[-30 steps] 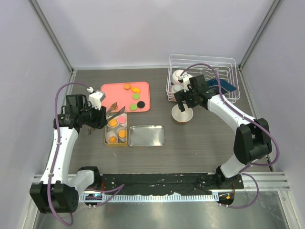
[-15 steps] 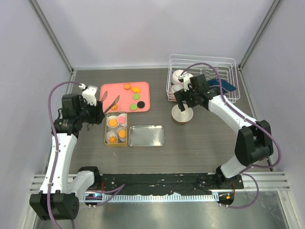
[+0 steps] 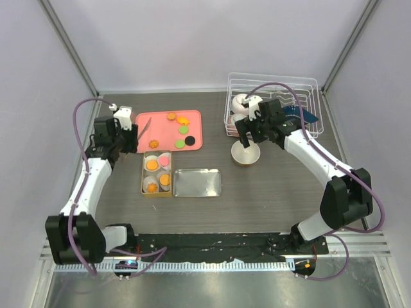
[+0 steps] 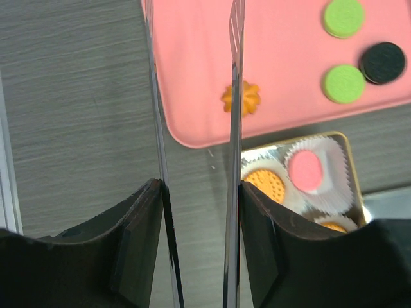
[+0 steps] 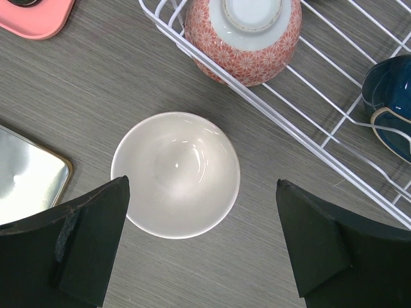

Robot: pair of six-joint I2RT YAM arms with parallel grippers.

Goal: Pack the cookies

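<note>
My left gripper (image 4: 198,212) clamps the tweezers (image 4: 237,25), tips apart over the pink tray (image 4: 289,38). They sit beside an orange cookie (image 4: 243,97), but the tin (image 4: 302,140) is already full. My right gripper (image 5: 202,218) hangs wide above the white bowl (image 5: 175,173).

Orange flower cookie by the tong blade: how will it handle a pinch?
Orange flower cookie looks small and thin: probably light, rigid, yet crumbly under a hard squeeze. Lying flat on the smooth pink tray, it may skid rather than roll. Its scalloped rim gives the narrow tongs uneven contact, so it could twist.
</note>
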